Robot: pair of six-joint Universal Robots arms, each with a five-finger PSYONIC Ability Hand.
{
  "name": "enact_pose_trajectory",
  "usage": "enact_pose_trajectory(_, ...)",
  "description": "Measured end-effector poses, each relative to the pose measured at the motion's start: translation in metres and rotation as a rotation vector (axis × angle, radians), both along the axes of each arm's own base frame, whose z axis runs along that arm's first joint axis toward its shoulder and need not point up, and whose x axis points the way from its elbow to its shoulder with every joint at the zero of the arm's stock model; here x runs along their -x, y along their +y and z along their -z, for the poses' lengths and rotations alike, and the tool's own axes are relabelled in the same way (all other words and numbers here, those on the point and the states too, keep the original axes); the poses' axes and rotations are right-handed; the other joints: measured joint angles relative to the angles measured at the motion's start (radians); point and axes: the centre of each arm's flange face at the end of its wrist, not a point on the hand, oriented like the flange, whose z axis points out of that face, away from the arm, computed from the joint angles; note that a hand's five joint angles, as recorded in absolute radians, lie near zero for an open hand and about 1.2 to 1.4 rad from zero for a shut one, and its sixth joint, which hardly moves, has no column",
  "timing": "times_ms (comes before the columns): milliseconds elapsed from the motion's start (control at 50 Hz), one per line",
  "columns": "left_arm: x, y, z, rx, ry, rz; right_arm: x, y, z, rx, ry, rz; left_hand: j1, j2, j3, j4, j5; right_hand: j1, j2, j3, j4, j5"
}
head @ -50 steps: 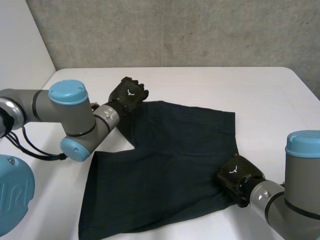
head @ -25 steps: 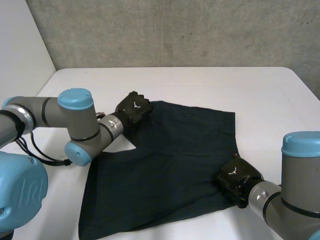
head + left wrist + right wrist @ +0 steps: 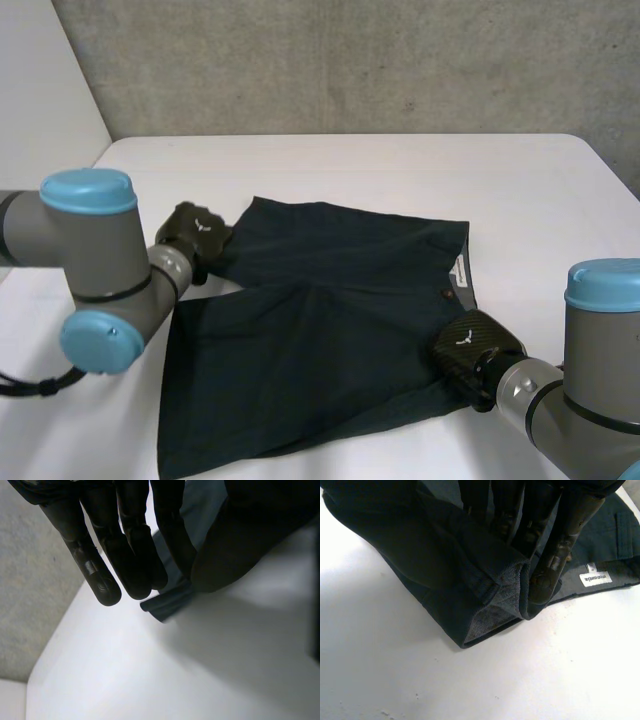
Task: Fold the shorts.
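dark shorts (image 3: 330,310) mostly flat on white tabletop (image 3: 400,170), waistband toward right side. left hand (image 3: 195,232) at far left leg corner, fingers (image 3: 135,555) pinching hem against thumb. right hand (image 3: 470,350) on near waistband corner, fingers (image 3: 555,555) clamped over bunched cloth, beside white label (image 3: 595,578).

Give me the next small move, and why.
Probably pull the left hand outward, away from the right hand, to tauten the shorts. Left pinches the far leg's hem corner, right pinches the waistband's near end, and the cloth lies creased at the crotch.
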Motion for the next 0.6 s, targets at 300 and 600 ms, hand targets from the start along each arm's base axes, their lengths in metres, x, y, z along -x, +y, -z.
enact_pose_trajectory(300,-0.005,0.014,0.026,-0.054,-0.083,-0.098,0.005,0.010,-0.015,-0.018,-0.017,0.023,0.000,0.001,0.000,0.000,0.000,0.000,0.000,0.000,0.000,0.000)
enact_pose_trajectory(600,-0.016,0.039,-0.086,0.153,0.159,-0.134,0.006,0.013,-0.048,0.017,-0.119,0.070,-0.848,-0.897,-0.885,-0.905,-0.857,0.000,0.000,0.000,0.000,0.000)
